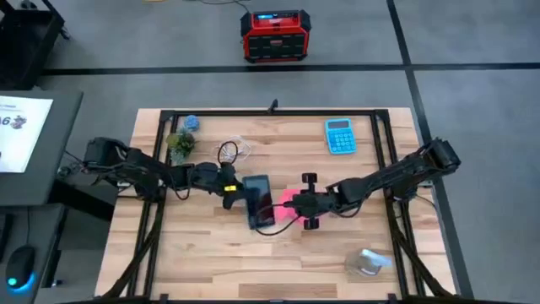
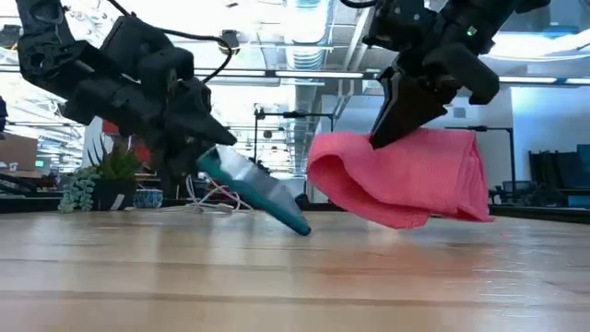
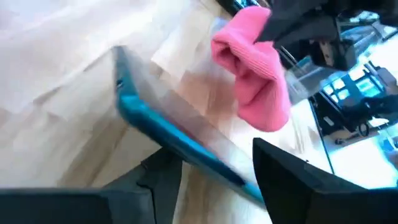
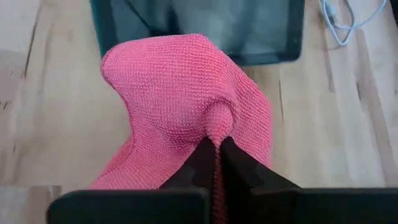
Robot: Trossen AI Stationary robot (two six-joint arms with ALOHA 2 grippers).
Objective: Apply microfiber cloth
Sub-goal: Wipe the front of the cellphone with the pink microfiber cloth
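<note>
Two matte-black jointed arms — loose black cables (a yellow label on the left).

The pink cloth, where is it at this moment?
The pink cloth hangs above the table's middle, pinched by the right gripper, just right of the phone that the left gripper holds tilted.

Left end effector [image 1: 234,192] clamped mid-table; right end effector [image 1: 297,205] pinched closed, facing it.

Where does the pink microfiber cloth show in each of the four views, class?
High view: microfiber cloth at table centre, mostly hidden by the right gripper.
Low view: hanging right of centre.
Left wrist view: upper middle.
Right wrist view: centre, pinched.
Shared landmark: the tilted phone beside it.
</note>
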